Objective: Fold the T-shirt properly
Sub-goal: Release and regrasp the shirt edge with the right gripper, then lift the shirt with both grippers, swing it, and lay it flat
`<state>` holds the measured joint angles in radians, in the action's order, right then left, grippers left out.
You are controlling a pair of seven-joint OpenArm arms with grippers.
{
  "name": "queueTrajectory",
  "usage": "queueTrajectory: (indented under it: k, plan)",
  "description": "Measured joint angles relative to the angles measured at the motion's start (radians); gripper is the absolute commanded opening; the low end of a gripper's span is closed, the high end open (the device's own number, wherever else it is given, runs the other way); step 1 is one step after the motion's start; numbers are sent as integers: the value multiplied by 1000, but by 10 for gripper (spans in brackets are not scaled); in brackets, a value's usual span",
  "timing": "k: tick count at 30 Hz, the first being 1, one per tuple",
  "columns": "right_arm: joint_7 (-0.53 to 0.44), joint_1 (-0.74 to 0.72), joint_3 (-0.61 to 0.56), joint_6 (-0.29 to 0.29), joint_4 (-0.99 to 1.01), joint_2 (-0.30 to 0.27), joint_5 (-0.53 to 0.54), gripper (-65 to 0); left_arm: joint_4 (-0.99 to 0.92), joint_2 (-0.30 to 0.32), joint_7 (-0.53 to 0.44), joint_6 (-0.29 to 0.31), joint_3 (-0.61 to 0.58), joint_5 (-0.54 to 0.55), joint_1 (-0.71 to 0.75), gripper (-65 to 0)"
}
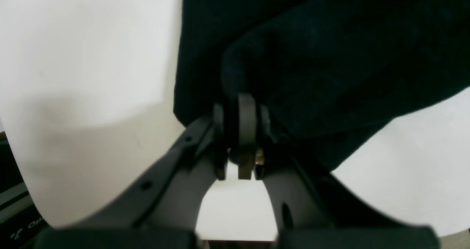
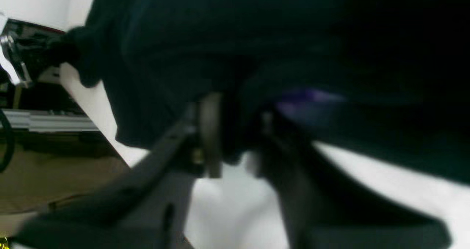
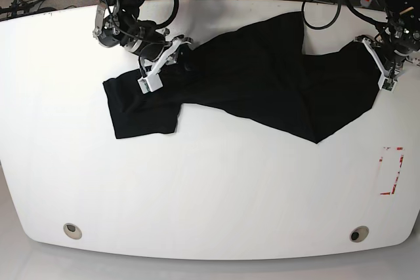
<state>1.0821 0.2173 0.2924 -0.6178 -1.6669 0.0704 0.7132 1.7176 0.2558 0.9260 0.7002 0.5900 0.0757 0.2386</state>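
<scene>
Table: the white table (image 3: pixel 210 188) carries the whole job; the T-shirt (image 3: pixel 262 77) lies crumpled across its far half, running from a flat sleeve (image 3: pixel 141 106) on the base view's left to a bunched edge on the right.
Right gripper: in the base view's left, the right gripper (image 3: pixel 172 54) sits on the cloth near the shoulder. Its wrist view shows dark cloth between the jaws beside a purple patch (image 2: pixel 308 94), but the picture is blurred; I cannot tell whether the pinch is complete.
Middle of the shirt: the body is twisted and doubled over, with a pointed fold (image 3: pixel 315 137) hanging toward the near side, so it is not flat enough to fold yet.
Left gripper: at the base view's right, the left gripper (image 3: pixel 382 63) is clamped narrow on the T-shirt's edge, its wrist view showing fabric pinched at the fingertips (image 1: pixel 246 105).
Step in hand: likely securing both ends to spread the shirt.
Doing it well: confirm the right-side pinch takes cloth firmly, then lift both ends together and draw them apart evenly so the twist falls out.
Risk: an uneven pull may slip the thin cloth free.
</scene>
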Motion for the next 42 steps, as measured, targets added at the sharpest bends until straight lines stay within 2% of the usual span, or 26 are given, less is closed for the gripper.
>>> queueTrajectory:
  k: [8,15,19,20,23,27,32,37,42]
  plan:
    - [-3,10,5,0,-16,-7,-4,-650,0,0,0,0,0,0,-1,-632]
    - [2,104,23,-9,-192,-77,8,-650,0,0,8,-2,-29,-25,-31,-632]
    - [2,136,94,-16,-282,-118,16,-650,1,-6,-11,0,-77,-92,-78,-632]
    - [2,135,121,-40,-294,-134,27,-650,1,-13,-7,0,-89,-124,-90,-632]
    - [3,122,177,-67,-297,-183,97,-650,0,-42,0,0,-107,-198,-119,-632]
    - [1,64,241,-66,-296,-246,115,-650,0,-72,2,0,-129,-276,-167,-631]
    - [5,-44,240,-81,-274,-310,130,-650,1,-80,0,4,-172,-335,-256,-631]
    - [7,-187,239,-78,-124,-385,121,-650,1,-118,1,3,-222,-451,-354,-631]
    - [18,-350,235,-75,19,-441,118,-650,0,-146,-2,8,-269,-490,-451,-631]
